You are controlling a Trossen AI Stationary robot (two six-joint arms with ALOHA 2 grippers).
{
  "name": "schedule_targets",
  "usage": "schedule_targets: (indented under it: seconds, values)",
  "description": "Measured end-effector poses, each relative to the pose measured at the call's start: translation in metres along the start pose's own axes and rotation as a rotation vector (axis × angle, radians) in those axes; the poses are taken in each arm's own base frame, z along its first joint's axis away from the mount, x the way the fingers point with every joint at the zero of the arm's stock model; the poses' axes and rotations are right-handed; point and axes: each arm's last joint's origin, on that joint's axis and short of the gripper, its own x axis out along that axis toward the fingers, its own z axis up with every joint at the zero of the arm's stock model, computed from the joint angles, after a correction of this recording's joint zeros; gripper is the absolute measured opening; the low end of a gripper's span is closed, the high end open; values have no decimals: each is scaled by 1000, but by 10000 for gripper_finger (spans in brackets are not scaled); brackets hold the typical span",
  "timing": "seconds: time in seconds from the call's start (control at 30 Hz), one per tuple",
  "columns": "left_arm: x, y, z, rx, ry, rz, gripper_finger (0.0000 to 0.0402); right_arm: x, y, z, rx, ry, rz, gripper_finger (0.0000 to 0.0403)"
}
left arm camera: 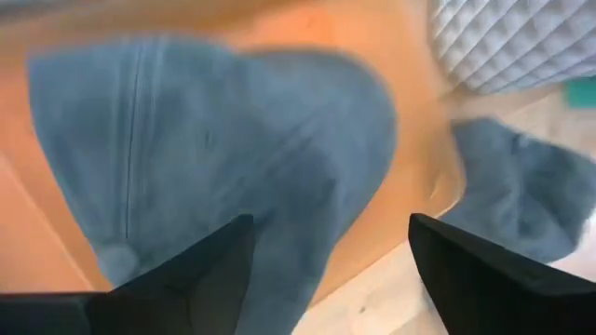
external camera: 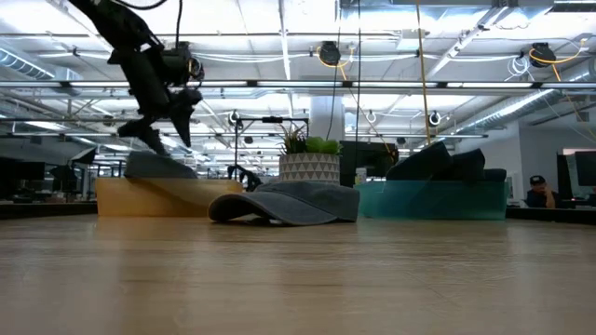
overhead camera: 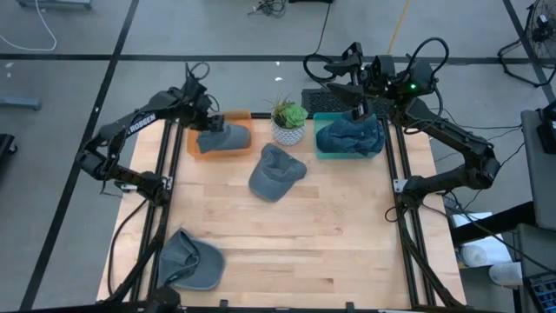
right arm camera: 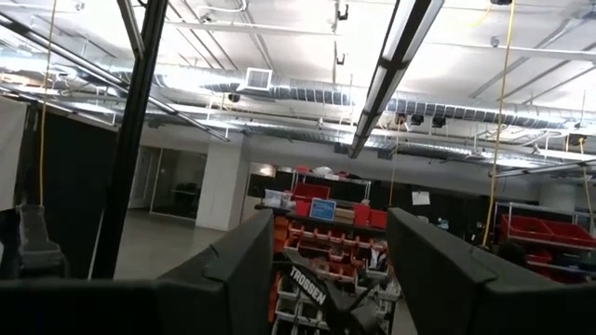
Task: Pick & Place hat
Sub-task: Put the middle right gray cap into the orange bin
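A grey hat [overhead camera: 226, 137] [left arm camera: 214, 140] lies crown-up in the orange bin [overhead camera: 198, 149] at the far left. My left gripper [overhead camera: 206, 122] [left arm camera: 331, 233] hangs just above it, tilted down and open, with nothing between its fingers; in the low view my left gripper [external camera: 160, 130] reaches down to the top of this hat [external camera: 154, 166]. A second grey hat [overhead camera: 276, 172] [external camera: 284, 203] rests on the table's middle, and a third hat [overhead camera: 191, 261] lies at the near left. My right gripper [overhead camera: 356, 103] [right arm camera: 331, 242] is raised over the teal bin, pointing upward, open and empty.
The teal bin [overhead camera: 318, 146] [external camera: 428, 198] at the far right holds dark blue cloth [overhead camera: 349, 136]. A potted plant [overhead camera: 288, 122] [external camera: 309, 163] stands between the two bins. Bare wooden tabletop [overhead camera: 330, 243] spreads across the near and right parts.
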Motion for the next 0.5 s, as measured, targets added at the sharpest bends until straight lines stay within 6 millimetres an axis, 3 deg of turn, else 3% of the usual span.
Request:
schedule_targets:
  seconds: [0.17,0.3,0.5]
  values:
    - [26,11,-21,-28,57,19,272,0,0,0,2,2,-1,199]
    - [44,22,-29,-30,-18,87,262,0,0,0,1,2,-1,199]
    - [50,29,-31,-72,-46,76,251,0,0,0,11,2,-3,199]
